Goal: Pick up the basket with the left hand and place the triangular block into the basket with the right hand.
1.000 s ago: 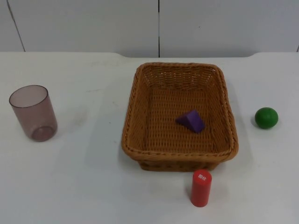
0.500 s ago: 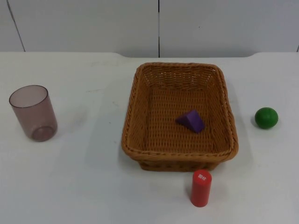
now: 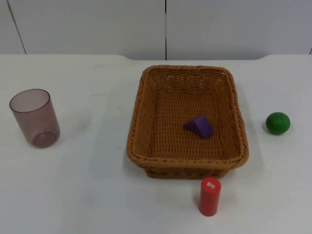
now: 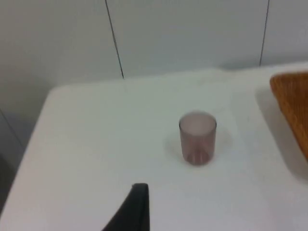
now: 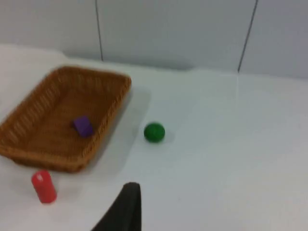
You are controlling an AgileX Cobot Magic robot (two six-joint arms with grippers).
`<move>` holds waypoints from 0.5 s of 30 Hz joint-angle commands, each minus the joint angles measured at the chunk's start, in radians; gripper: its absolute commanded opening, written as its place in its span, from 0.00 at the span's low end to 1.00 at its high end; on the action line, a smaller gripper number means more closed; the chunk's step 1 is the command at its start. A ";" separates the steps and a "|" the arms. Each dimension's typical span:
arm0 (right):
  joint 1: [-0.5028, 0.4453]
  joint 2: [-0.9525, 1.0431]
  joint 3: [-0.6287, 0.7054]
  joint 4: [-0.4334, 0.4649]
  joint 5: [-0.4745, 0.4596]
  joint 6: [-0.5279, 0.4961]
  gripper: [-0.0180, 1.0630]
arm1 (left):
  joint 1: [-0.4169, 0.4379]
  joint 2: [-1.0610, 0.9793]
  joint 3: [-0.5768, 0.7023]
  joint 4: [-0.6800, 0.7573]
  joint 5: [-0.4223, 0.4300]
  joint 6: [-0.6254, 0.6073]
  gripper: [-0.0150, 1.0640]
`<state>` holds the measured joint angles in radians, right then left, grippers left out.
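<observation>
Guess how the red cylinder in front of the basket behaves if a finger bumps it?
The red cylinder stands upright, taller than wide, so it would probably tip rather than slide. Once down, its round side would likely let it roll across the white table. It looks rigid and smooth, so possibly a bit slippery to pinch.

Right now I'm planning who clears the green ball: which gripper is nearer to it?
Right. The right gripper looks across open table at the green ball; the left gripper faces the cup, beyond the basket.
</observation>
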<state>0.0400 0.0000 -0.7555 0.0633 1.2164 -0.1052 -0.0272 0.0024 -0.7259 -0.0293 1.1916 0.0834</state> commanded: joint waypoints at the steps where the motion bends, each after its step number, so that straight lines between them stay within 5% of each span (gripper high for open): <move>1: 0.004 0.000 0.064 -0.018 -0.011 0.015 0.98 | -0.006 -0.002 0.076 -0.013 -0.006 -0.010 0.99; 7: 0.004 0.000 0.178 -0.018 -0.145 0.015 0.98 | -0.006 -0.002 0.194 -0.004 -0.084 -0.012 0.99; 15: 0.004 0.000 0.223 -0.018 -0.159 0.015 0.98 | -0.006 -0.002 0.233 0.012 -0.117 -0.032 0.99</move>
<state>0.0400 0.0022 -0.5364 0.0528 1.0735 -0.0894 -0.0272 0.0042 -0.4993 -0.0278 1.0895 0.0667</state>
